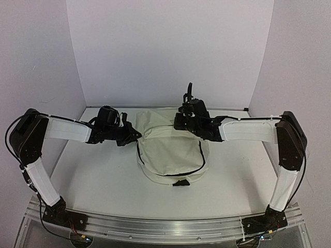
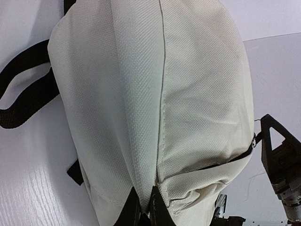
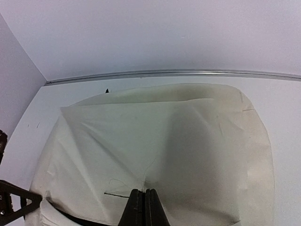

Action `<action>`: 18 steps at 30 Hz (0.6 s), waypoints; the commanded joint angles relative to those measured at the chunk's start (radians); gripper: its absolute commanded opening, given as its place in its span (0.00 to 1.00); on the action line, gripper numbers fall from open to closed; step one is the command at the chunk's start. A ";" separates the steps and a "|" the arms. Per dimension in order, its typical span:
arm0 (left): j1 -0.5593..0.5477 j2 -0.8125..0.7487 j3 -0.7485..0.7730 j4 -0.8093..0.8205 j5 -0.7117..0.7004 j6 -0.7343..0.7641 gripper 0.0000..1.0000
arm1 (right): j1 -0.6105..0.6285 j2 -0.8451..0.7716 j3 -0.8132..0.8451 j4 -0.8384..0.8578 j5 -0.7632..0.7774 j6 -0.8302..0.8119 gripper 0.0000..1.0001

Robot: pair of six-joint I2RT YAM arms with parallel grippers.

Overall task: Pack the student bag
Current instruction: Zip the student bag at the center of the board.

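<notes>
Wrist views alone show left claw pinching student bag fabric and right claw pinching its zipper pull.

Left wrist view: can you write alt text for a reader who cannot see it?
A cream student bag fills the frame, a seam running down its middle to the left gripper, which is closed on the fabric at the bottom edge. Its black straps lie on the white table to the left.

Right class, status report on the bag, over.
Left pincer shut on student bag. Right pincer likewise. Bag lying on table. No obstruction seen.
</notes>
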 commanded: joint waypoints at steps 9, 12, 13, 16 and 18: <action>0.101 -0.125 -0.105 -0.073 -0.118 0.028 0.00 | -0.153 -0.161 -0.186 0.081 0.024 0.113 0.00; 0.113 -0.142 -0.126 -0.075 -0.124 0.028 0.00 | -0.192 -0.163 -0.240 0.102 -0.016 0.149 0.00; 0.115 -0.149 -0.132 -0.074 -0.124 0.027 0.00 | -0.202 -0.161 -0.261 0.120 -0.033 0.160 0.00; 0.119 -0.153 -0.137 -0.069 -0.116 0.030 0.00 | -0.235 -0.141 -0.307 0.166 -0.101 0.185 0.00; 0.121 -0.151 -0.137 -0.063 -0.108 0.035 0.00 | -0.247 -0.119 -0.318 0.190 -0.139 0.189 0.00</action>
